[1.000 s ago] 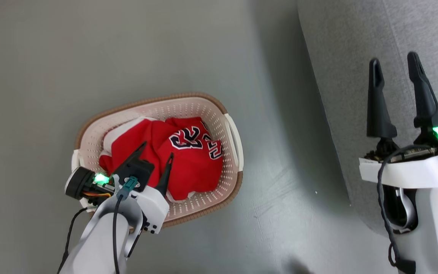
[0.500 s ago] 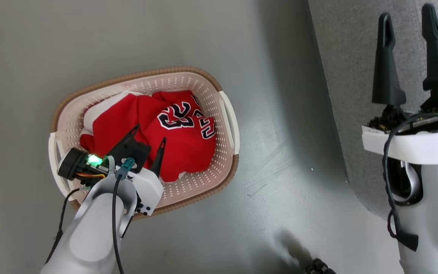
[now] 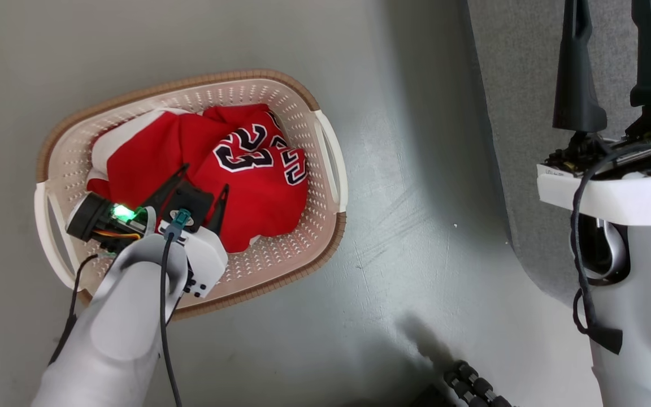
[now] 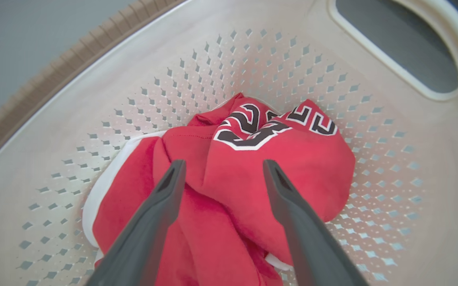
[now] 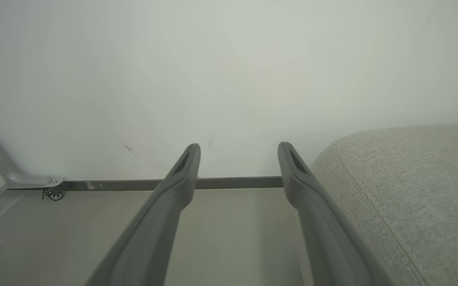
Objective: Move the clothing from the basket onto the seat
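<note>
Hovering over the basket (image 3: 235,93) at the left of the head view, the left gripper (image 3: 205,178) spreads its fingers above the red clothing (image 3: 263,198) heaped inside. The right gripper (image 3: 613,34), fingers parted and empty, stands over the grey seat (image 3: 517,113) at the right. Left wrist view: spread fingers flank the crumpled clothing. Right wrist view: parted fingers, with the seat just right of them.

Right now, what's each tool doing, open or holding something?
Left tool: open, over the clothing, holding nothing.
Right tool: open, empty.
</note>
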Available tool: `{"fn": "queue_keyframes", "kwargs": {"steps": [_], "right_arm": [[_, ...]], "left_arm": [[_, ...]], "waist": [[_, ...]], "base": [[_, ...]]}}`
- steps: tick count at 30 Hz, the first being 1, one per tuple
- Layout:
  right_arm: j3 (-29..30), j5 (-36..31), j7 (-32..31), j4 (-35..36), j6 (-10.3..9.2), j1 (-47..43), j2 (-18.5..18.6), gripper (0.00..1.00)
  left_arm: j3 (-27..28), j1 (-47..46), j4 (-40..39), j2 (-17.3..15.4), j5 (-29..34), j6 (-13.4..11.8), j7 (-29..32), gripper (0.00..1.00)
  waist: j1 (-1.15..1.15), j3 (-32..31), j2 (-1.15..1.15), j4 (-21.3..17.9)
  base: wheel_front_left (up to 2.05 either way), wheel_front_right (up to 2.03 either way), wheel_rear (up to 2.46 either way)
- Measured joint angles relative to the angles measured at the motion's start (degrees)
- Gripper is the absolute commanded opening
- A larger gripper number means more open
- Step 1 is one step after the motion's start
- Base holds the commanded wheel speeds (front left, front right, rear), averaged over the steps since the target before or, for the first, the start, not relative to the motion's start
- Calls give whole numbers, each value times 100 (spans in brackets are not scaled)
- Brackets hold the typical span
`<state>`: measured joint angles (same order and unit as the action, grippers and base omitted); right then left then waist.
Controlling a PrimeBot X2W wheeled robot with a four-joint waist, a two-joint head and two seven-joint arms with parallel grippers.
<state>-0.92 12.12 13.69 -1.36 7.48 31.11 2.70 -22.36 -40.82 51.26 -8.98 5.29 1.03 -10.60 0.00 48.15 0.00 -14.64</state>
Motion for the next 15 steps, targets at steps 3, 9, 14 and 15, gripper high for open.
{"fn": "queue_keyframes", "kwargs": {"steps": [3,9,14,15], "right_arm": [[1,12,12,-31,0,119,1,100],[-2,62,52,-82,1,204,2,100],[-67,178,59,-137,1,292,2,100],[-79,180,59,-149,1,330,2,100]], "left_arm": [[-14,-97,98,-46,46,0,7,100],[-18,-275,294,-149,66,-1,109,100],[-16,-436,471,-240,116,-70,209,100],[-16,-460,503,-268,147,-78,211,100]], "waist": [[0,92,0,-43],[0,253,0,-133],[0,357,0,-211],[0,375,0,-227]], "base": [[0,0,0],[0,0,0],[0,0,0],[0,0,0]]}}
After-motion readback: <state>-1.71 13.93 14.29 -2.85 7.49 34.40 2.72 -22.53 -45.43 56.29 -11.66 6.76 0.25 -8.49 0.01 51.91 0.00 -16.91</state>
